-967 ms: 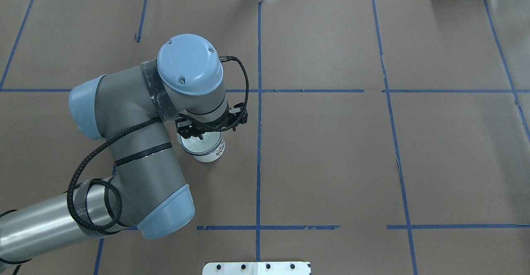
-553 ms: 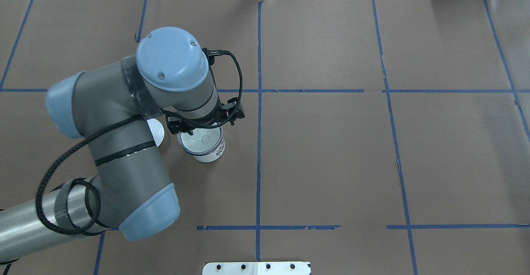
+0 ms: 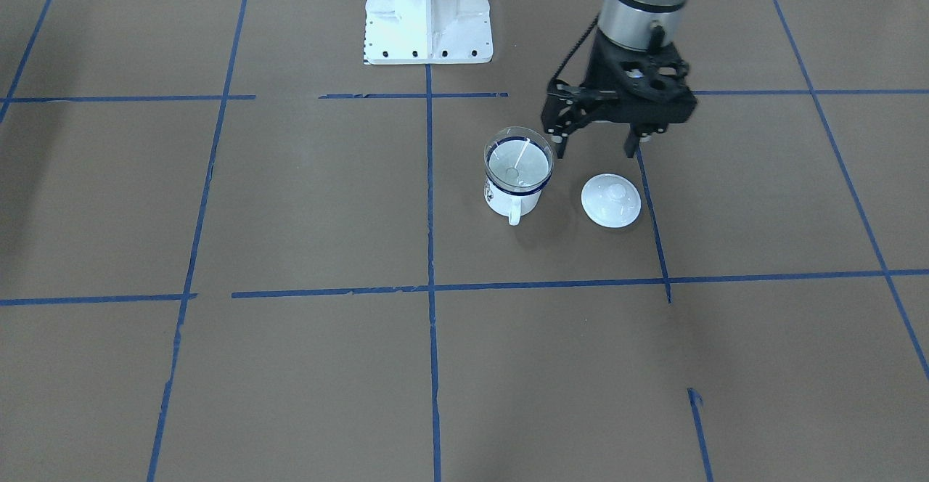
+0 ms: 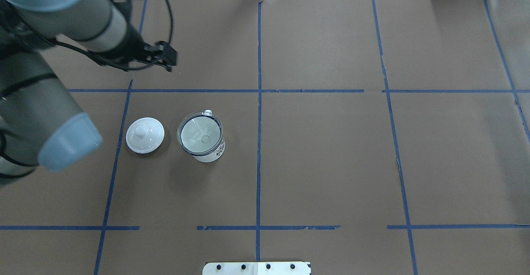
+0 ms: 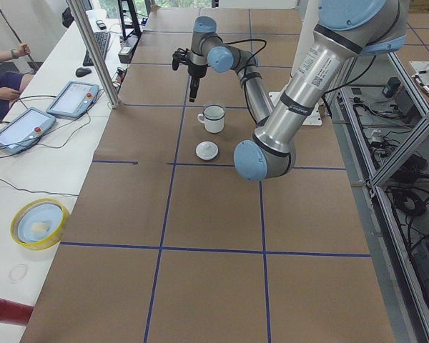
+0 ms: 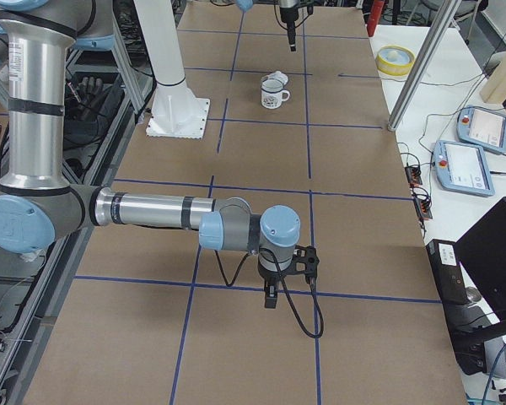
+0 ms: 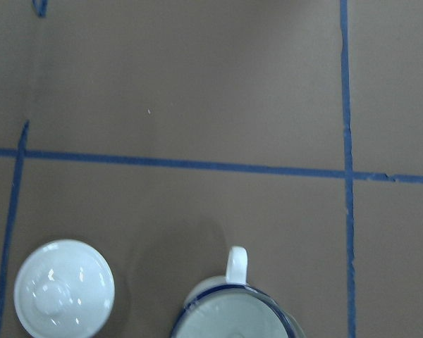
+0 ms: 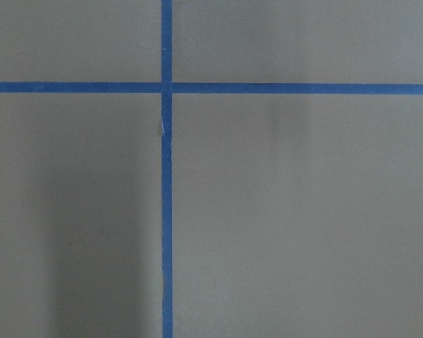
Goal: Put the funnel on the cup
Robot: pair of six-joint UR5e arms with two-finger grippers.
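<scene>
- Sitting in the mouth of the cup [image 4: 212,154], the funnel [image 4: 200,131] rests with its wide round rim on the cup's dark blue rim, stem pointing down inside.
- Funnel: clear and glass-like, with a bright streak of glare across its bowl in the front-facing view.
- Cup: a white enamel mug standing upright, with a small printed mark on its side. Its handle [image 7: 237,263] points away from the robot's base.
- Just beside the cup, on the robot's left and not touching it, lies a round white lid [image 4: 145,135]. It is glossy and has a knob at its centre.
- Left gripper [image 3: 595,145]: black claw spread wide and holding nothing, raised above the cup and the lid and touching neither.
- Nothing stands between that claw and the cup.
- Right gripper [image 6: 271,297]: well apart from the cup, well above the table. It shows only in the exterior right view, with its claw wide open.
- The cup stands on matte brown paper [image 4: 331,163] crossed by blue tape lines [image 4: 259,59]; one line runs near the cup on the side away from the lid.
- A white metal base plate [image 3: 428,52] sits on the robot's side of the cup.
</scene>
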